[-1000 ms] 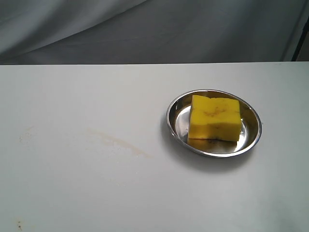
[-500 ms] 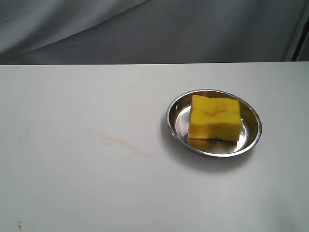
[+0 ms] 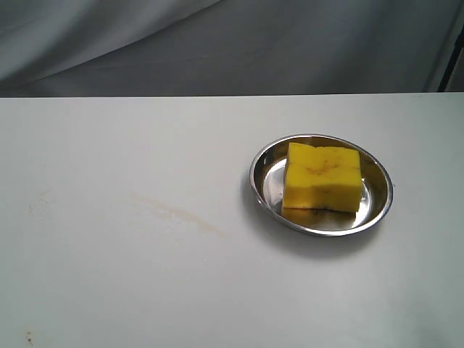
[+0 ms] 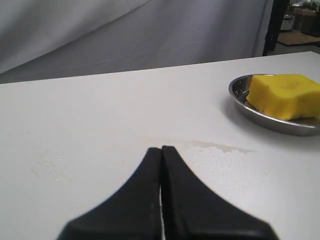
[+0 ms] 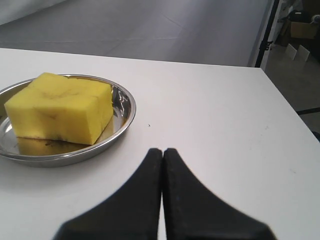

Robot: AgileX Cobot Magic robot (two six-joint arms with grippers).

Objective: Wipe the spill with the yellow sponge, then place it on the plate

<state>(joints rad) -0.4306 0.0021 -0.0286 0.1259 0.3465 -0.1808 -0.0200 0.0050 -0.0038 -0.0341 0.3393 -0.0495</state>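
Nothing on the table has moved since the earlier frames. Exterior view: one yellow sponge sits in one plate, right of centre on the tabletop, with its long axis running side to side. One faint streak of the spill lies to its left, and no arm shows. Left wrist view: the left fingers are pressed together and empty, with the streak just ahead and the plate farther off. Right wrist view: the right fingers are likewise closed and empty. The plate is near, so the right arm is nearer.

White table, grey draped cloth backdrop behind, dark upright post at right
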